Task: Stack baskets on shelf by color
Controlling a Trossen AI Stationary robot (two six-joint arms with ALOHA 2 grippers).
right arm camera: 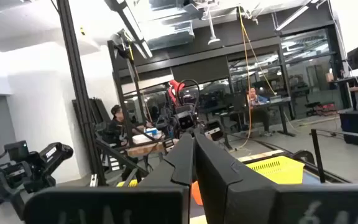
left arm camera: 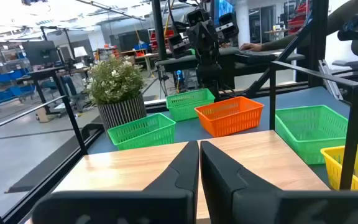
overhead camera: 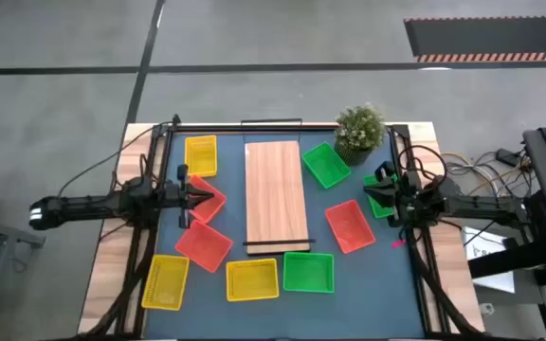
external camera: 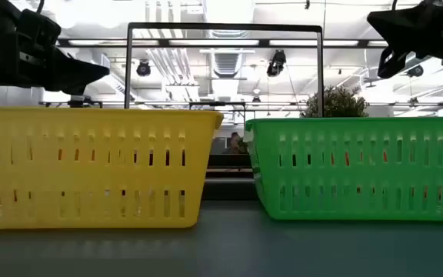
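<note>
The shelf point(overhead camera: 276, 194) is a light-wood board lying in the middle of the table. Around it lie several baskets: yellow point(overhead camera: 200, 156), red point(overhead camera: 203, 244) and yellow point(overhead camera: 164, 281) on the left, yellow point(overhead camera: 252, 279) and green point(overhead camera: 308, 272) at the near edge, red point(overhead camera: 350, 227) and green point(overhead camera: 326, 164) on the right. My left gripper point(overhead camera: 216, 196) hovers shut above another red basket point(overhead camera: 211, 206), its fingers point(left arm camera: 185, 168) pointing over the board. My right gripper point(overhead camera: 379, 180) hovers shut above a green basket point(overhead camera: 379, 203) at the right.
A potted plant point(overhead camera: 359, 130) stands at the far right corner of the mat. Black frame rails point(overhead camera: 155, 180) run along both sides of the table. In the low view the near yellow basket point(external camera: 91, 165) and green basket point(external camera: 360, 165) fill the foreground.
</note>
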